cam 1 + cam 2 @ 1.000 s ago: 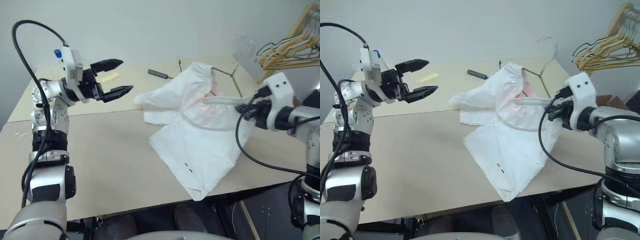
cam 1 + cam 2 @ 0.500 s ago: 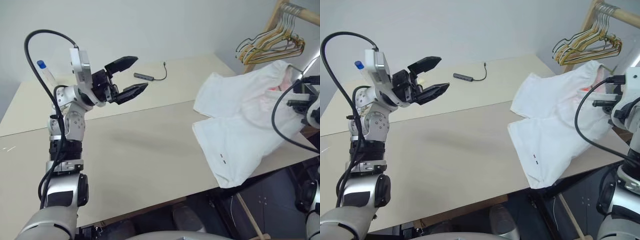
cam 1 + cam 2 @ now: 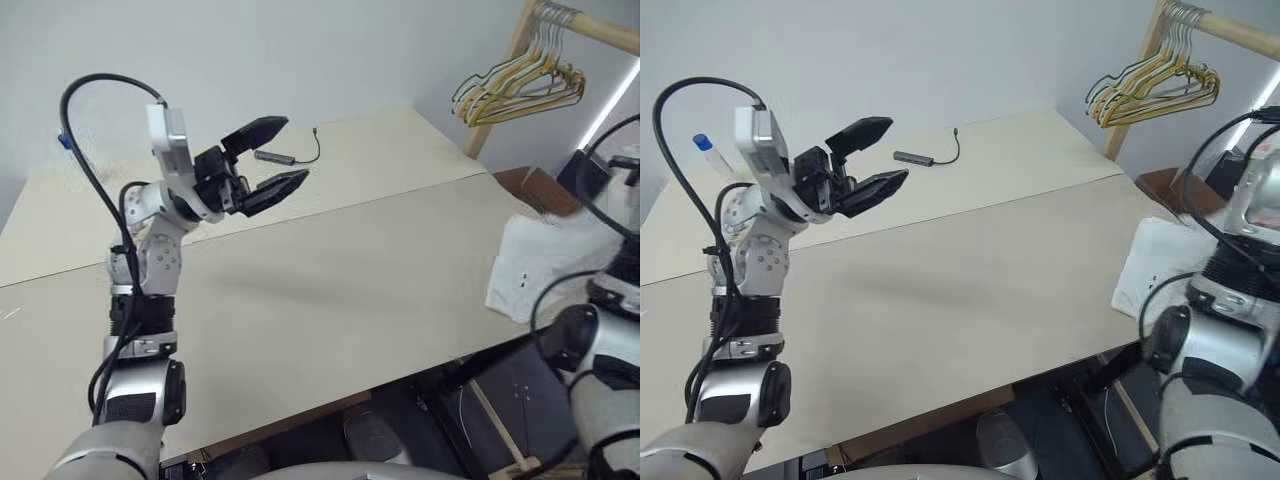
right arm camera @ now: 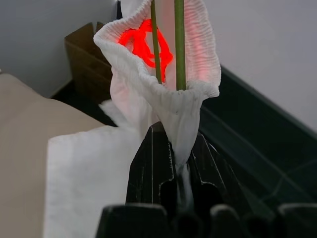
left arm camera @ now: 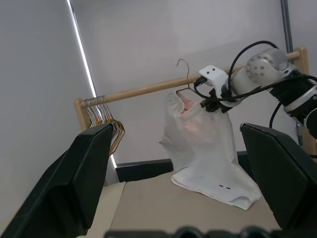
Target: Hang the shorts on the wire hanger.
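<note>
The right gripper (image 4: 173, 163) is clamped tight on the elastic waistband of the shorts (image 4: 163, 99), its two black fingers (image 4: 148, 163) pinching the gathered white cloth together with the wire hanger (image 4: 179, 44), whose two thin green wires rise out of the waist opening. Seen from the left wrist, the shorts hang from that gripper (image 5: 210, 105) just below a wooden rail (image 5: 143, 90), with the hanger's hook (image 5: 184, 67) standing above the rail and the leg ends trailing onto the table's corner. In the head views the trailing cloth (image 3: 525, 265) lies at about 3 o'clock on the beige table (image 3: 330, 290), at its right edge. The left gripper (image 3: 272, 160) stands wide and empty, raised over the table at about 10 o'clock, well apart from the shorts. Past it, near 12 o'clock, lies a black cable with a small dongle (image 3: 275, 156). A bunch of yellow and dark hangers (image 3: 515, 85) hangs on the wooden rack at about 2 o'clock.
</note>
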